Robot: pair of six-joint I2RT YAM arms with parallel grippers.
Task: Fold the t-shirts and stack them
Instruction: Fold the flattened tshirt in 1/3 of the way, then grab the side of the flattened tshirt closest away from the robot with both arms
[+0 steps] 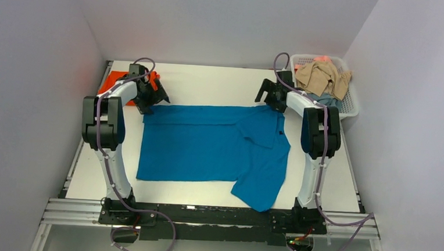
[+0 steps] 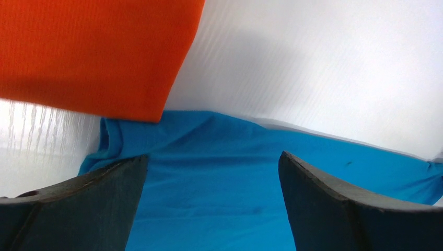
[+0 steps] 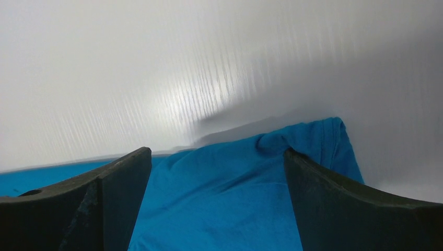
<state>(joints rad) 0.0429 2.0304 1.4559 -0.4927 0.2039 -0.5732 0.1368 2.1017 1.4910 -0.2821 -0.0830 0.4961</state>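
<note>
The teal-blue t-shirt [image 1: 207, 145] lies spread on the white table, its far side folded over with a sleeve hanging toward the near edge. The orange-red t-shirt [image 1: 113, 81] lies folded at the far left, partly hidden by my left arm. My left gripper [image 1: 151, 101] is open over the blue shirt's far left corner; the blue cloth [image 2: 214, 193] lies between its fingers and the orange shirt [image 2: 94, 52] just beyond. My right gripper [image 1: 272, 102] is open over the far right corner, with blue cloth [image 3: 219, 198] between its fingers.
A white basket [image 1: 349, 107] at the far right holds a beige garment [image 1: 321, 78] over a grey-blue one [image 1: 330, 100]. White walls close in the left, back and right sides. The metal rail [image 1: 202, 214] runs along the near edge.
</note>
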